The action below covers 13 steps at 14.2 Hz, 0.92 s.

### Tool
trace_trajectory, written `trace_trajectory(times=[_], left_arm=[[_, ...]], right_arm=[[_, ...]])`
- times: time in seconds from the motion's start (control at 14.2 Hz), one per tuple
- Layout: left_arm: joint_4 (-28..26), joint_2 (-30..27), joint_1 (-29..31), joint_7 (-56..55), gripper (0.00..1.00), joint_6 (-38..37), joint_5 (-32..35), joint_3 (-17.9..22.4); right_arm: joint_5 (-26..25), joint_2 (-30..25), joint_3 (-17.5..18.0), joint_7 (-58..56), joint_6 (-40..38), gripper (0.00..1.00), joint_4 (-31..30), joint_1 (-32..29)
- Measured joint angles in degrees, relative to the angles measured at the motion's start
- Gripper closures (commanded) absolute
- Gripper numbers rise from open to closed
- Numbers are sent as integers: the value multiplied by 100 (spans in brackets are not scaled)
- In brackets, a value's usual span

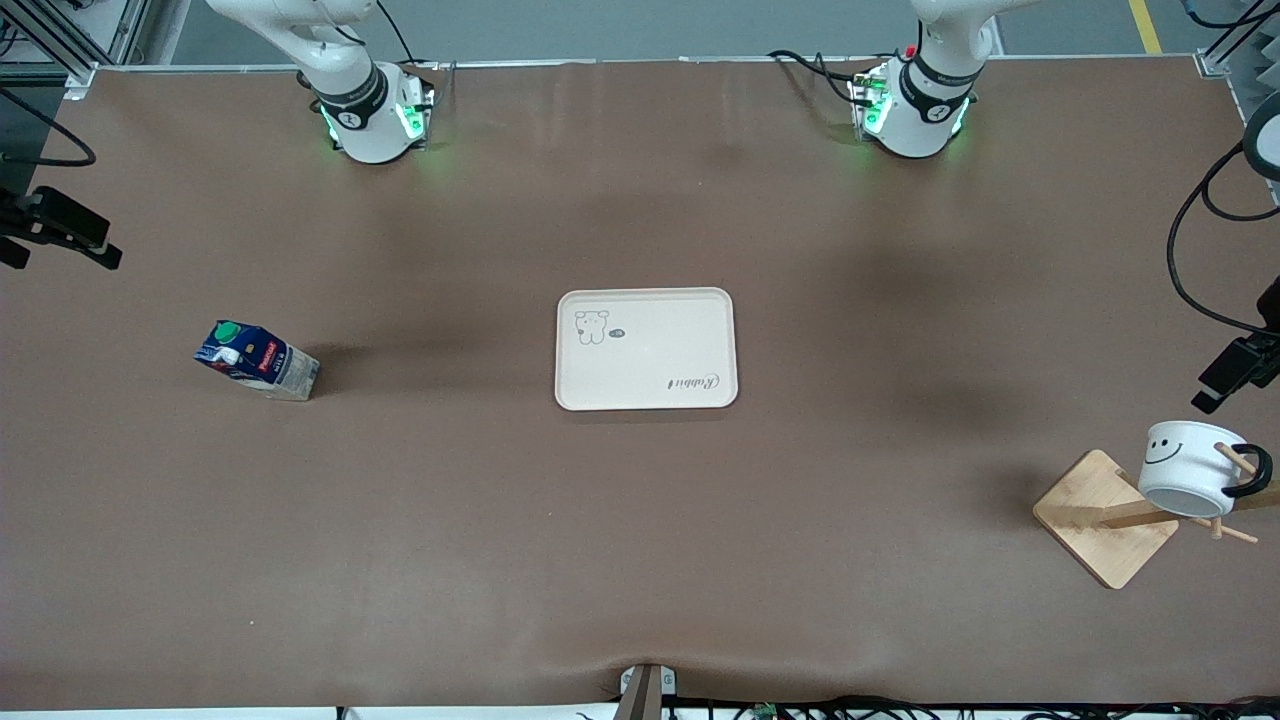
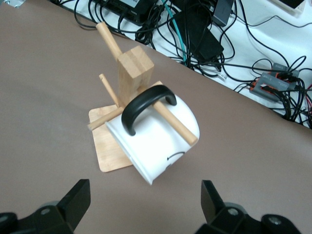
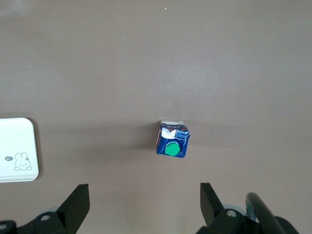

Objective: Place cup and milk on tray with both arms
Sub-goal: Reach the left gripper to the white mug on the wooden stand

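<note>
- Since the cup hangs by its handle on a peg of the wooden rack near the desk edge at the left arm's end, the left gripper, jaws wide above it, should slide it off along the peg, not straight up.
- The right gripper, also wide, hangs over the upright milk toward the right arm's end; a straight descent suits.
- The tray sits mid-desk, bare; nothing blocks either path.

Through the right wrist view I looked straight down on the milk, upright on the brown desk, green cap up. My right claw hung spread wide above it. A tray corner lay well apart from the milk.
</note>
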Motion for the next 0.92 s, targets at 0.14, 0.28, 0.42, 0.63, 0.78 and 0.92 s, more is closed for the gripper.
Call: trace_trajectory(times=[0.14, 0.28, 0.42, 0.63, 0.78, 0.92], left_arm=[[0, 154, -11, 0, 0, 266, -1, -13], [-1, 318, -30, 0, 0, 512, -1, -30], [0, 482, -36, 0, 0, 735, -1, -114], [5, 667, -50, 0, 0, 993, -1, -194], [10, 721, -49, 14, 9, 1018, -1, -194], [14, 745, -49, 51, 21, 1019, -1, -194]], right_arm=[[0, 0, 0, 0, 2, 0, 0, 0], [0, 1, 0, 0, 2, 0, 0, 0], [0, 3, 0, 0, 2, 0, 0, 0], [0, 11, 0, 0, 2, 0, 0, -1], [0, 34, 0, 0, 2, 0, 0, -1], [0, 77, -1, 0, 43, 0, -1, -2]])
